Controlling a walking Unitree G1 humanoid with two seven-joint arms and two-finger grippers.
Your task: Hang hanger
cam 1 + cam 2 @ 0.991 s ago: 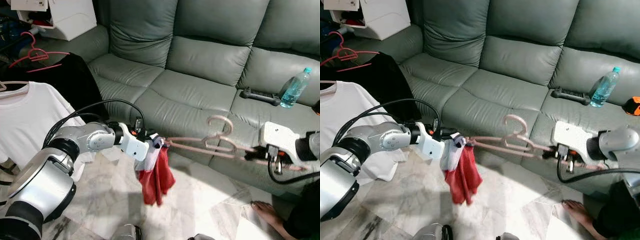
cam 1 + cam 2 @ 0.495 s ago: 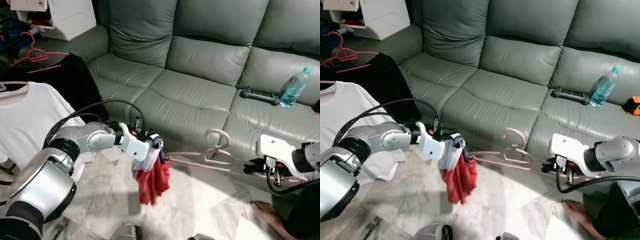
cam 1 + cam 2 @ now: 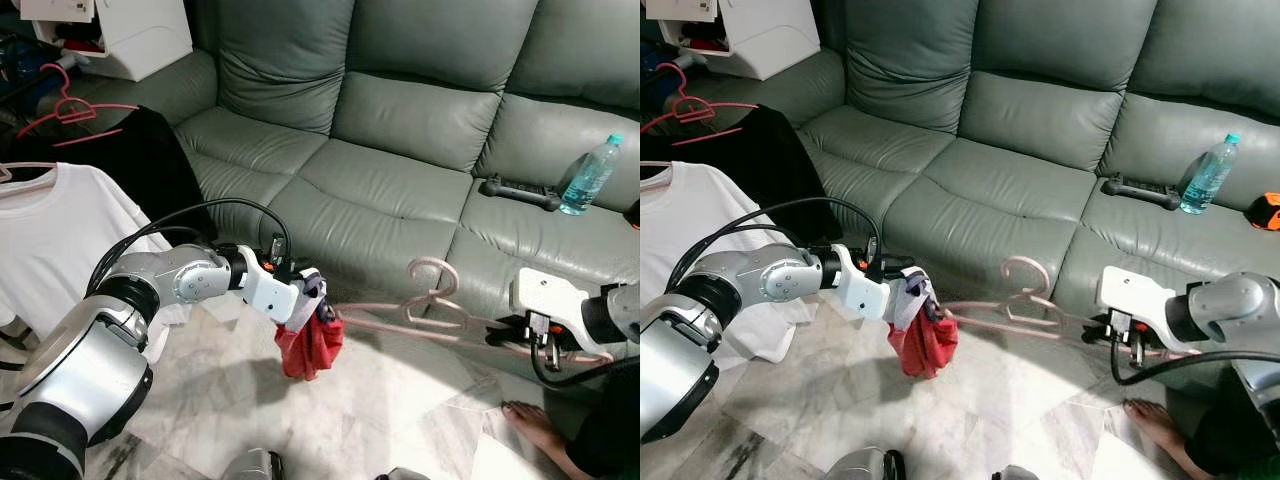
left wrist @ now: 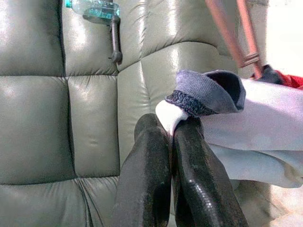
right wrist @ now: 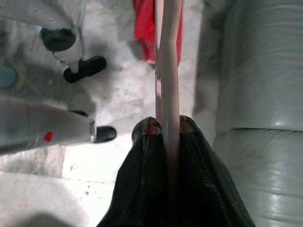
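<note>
Left wrist view: my left gripper [image 4: 171,137] has its two black fingers pinched together on the white edge of a garment [image 4: 246,137] with a dark blue ribbed collar; the pink hanger [image 4: 234,30] runs into that cloth just past my fingertips.
Right wrist view: my right gripper [image 5: 166,124] is clamped on the hanger's thin pink bar, which runs straight out toward the red cloth [image 5: 146,28]; pale marble floor [image 5: 118,90] lies below.
Left eye view: the hanger [image 3: 440,305] spans between my two grippers, in front of the sofa's front edge, hook up, with the red and white garment [image 3: 308,335] bunched at its end by my left gripper [image 3: 300,295].
Right gripper, head view: it [image 3: 528,330] holds the hanger's other end, low before the sofa's right seat.
Sofa: grey-green leather [image 3: 400,170]; a water bottle [image 3: 590,175] and a dark remote [image 3: 518,191] lie on its right seat cushion.
Room: a white T-shirt [image 3: 60,240] and black garment [image 3: 140,160] hang at my left, a red hanger [image 3: 65,105] behind them.
Person: a bare foot [image 3: 535,425] rests on the floor at the lower right.
</note>
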